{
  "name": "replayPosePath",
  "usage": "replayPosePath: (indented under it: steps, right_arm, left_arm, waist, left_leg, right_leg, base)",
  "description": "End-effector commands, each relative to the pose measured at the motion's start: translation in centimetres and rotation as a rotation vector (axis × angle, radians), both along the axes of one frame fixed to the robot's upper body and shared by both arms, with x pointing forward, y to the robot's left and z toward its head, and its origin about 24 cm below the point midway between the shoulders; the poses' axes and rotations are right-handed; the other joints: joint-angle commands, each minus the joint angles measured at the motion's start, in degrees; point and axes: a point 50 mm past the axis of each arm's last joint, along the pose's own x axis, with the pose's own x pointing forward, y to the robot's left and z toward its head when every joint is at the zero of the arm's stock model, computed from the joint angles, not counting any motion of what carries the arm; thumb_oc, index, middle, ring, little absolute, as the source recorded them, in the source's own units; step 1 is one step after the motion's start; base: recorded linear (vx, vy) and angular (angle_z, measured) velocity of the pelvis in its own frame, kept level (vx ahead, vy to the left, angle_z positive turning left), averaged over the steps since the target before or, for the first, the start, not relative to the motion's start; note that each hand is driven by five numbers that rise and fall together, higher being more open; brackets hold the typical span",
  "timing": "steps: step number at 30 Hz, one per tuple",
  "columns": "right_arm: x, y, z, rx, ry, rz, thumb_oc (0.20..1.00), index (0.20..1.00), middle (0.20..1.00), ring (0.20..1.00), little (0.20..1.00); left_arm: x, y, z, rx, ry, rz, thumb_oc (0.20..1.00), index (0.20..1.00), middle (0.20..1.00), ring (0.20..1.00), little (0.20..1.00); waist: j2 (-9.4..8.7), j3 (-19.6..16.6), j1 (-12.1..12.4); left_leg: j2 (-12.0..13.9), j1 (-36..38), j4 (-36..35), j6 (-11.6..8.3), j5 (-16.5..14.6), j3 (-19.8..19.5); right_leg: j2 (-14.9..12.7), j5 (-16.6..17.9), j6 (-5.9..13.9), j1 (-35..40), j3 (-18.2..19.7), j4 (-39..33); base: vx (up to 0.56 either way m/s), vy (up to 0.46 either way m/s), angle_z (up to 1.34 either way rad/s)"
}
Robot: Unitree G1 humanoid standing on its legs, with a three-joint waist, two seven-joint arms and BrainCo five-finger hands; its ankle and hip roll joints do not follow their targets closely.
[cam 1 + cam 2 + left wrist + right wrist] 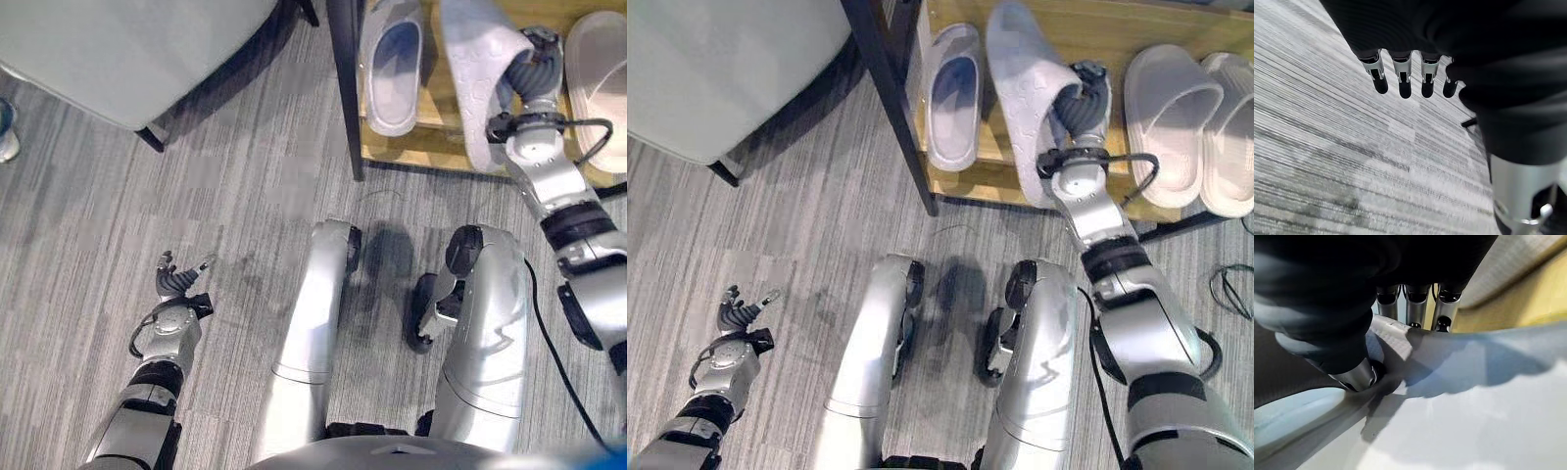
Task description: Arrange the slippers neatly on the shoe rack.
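Observation:
My right hand point(1080, 103) is shut on a pale grey slipper point(1024, 88), held tilted on its side with the textured sole showing, over the wooden shelf of the shoe rack point(980, 181). In the right wrist view the fingers point(1415, 308) hook over the slipper's edge point(1474, 396) while the thumb presses from the other side. A matching slipper point(952, 98) lies flat on the shelf just to its left. My left hand point(181, 279) hangs low at the left above the carpet, its fingers point(1403, 81) relaxed and holding nothing.
Two more pale slippers point(1171, 108) point(1229, 127) lie side by side on the shelf's right part. The rack's dark post point(892, 98) stands at its left end. A light grey seat point(725, 69) on dark legs fills the far left.

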Motion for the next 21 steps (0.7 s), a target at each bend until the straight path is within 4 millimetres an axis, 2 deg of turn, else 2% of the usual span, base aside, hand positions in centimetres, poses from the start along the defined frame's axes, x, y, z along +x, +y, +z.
replayPosePath:
  steps: [1,4,8,13,17,21]
  right_arm:
    - [-0.2,1.2,6.2,0.052,-0.155,0.032,0.200,0.200,0.200,0.200,0.200]
    - [0.3,0.9,7.7,0.041,-0.141,-0.020,0.200,0.200,0.200,0.200,0.200]
    - [0.7,0.3,8.5,0.026,-0.105,-0.066,0.200,0.200,0.200,0.200,0.200]
    - [1.0,-1.1,8.4,0.058,-0.034,-0.105,0.200,0.200,0.200,0.200,0.200]
    - [1.2,-1.7,7.7,0.050,0.013,-0.136,0.200,0.200,0.200,0.200,0.200]
    - [1.0,-2.8,7.8,0.051,0.026,-0.182,0.200,0.200,0.200,0.200,0.200]
  left_arm:
    - [-1.4,2.8,0.8,0.091,0.007,0.057,1.000,1.000,1.000,1.000,1.000]
    - [-1.8,3.1,0.5,0.097,0.024,0.054,1.000,1.000,1.000,1.000,1.000]
    - [-2.2,3.3,0.3,0.105,0.033,0.045,1.000,1.000,1.000,1.000,1.000]
    - [-2.3,4.1,0.9,0.124,0.028,0.036,1.000,1.000,1.000,1.000,1.000]
    - [-2.9,4.1,0.1,0.105,0.053,0.038,1.000,1.000,1.000,1.000,1.000]
    - [-2.8,4.3,0.3,0.111,0.046,0.034,1.000,1.000,1.000,1.000,1.000]
  waist:
    - [-2.92,0.03,2.91]
    - [-2.62,0.50,3.62]
    - [-2.43,0.75,4.27]
    - [-2.08,0.23,5.16]
    - [-1.94,0.40,5.88]
    - [-1.48,1.30,6.81]
  left_leg:
    - [-1.83,1.88,-4.10,1.04,2.53,-7.13]
    - [-1.79,1.88,-2.85,0.93,1.99,-7.39]
    - [-1.90,1.88,-2.25,0.87,1.61,-7.68]
    - [-2.05,1.88,-1.67,0.73,1.23,-8.24]
    - [-2.22,1.88,-1.94,0.81,1.39,-8.57]
    - [-2.26,1.88,-1.92,0.95,1.39,-8.99]
  right_leg:
    - [0.78,-2.83,-2.42,7.20,9.61,2.20]
    - [1.12,-3.45,-2.74,7.15,10.03,3.71]
    - [1.40,-3.63,-2.83,7.18,10.44,4.49]
    - [1.40,-3.66,-2.76,7.39,10.95,5.12]
    - [1.42,-3.40,-3.09,7.32,10.69,4.68]
    - [1.28,-3.33,-3.18,7.15,10.65,4.37]
  base:
    - [-0.03,0.023,0.00]
    - [0.00,0.003,-0.01]
    - [0.00,0.001,-0.01]
    - [0.00,0.000,0.00]
    - [0.00,0.008,-0.01]
    - [0.00,0.008,0.00]
